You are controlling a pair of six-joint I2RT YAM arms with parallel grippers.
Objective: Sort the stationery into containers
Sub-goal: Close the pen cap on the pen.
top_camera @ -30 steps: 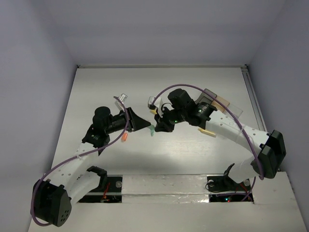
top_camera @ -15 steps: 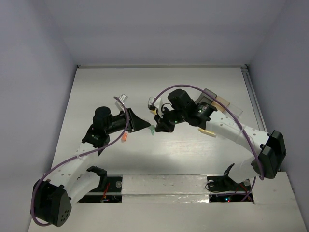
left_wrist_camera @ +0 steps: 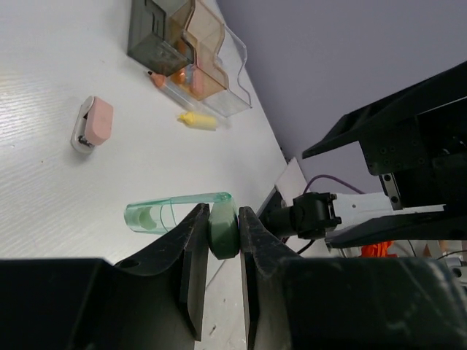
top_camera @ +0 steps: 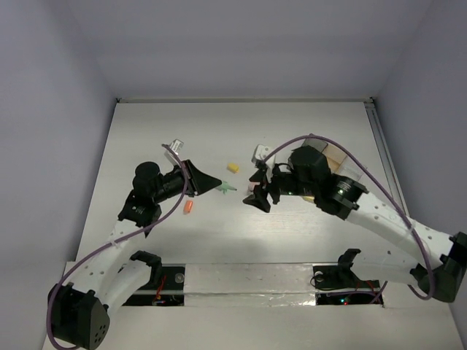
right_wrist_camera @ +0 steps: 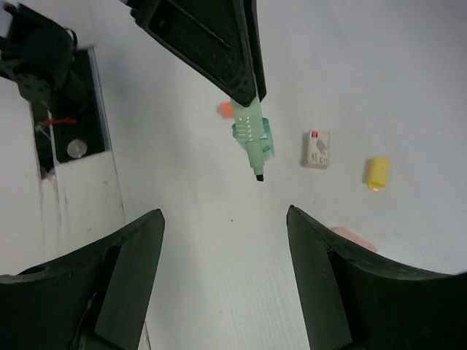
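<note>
Left gripper (top_camera: 216,184): clamped on the green marker (top_camera: 227,189), centre of the top view; in the left wrist view both fingers (left_wrist_camera: 195,244) pressed flat against the marker's end cap.

Right gripper (top_camera: 259,200): spread wide, nothing between its fingers, just right of the marker and apart from it.

Surroundings on the white counter (top_camera: 292,124):
- yellow piece (top_camera: 233,168), above the marker, apart from it;
- orange piece (top_camera: 188,208), lower left of the marker, beside the left gripper;
- pink piece (top_camera: 253,187), close to the right gripper's upper edge; contact not discernible;
- grey-white block (right_wrist_camera: 317,149), between marker and yellow piece in the right wrist view;
- containers (top_camera: 338,155), upper right, largely covered by the right arm (top_camera: 365,211).

Against the earlier view:
- right gripper then close up to the marker, now drawn back to the right and higher;
- right arm then arched high, now higher still across the right side;
- yellow piece then half hidden, now fully exposed;
- marker and left gripper shifted slightly up and left.
</note>
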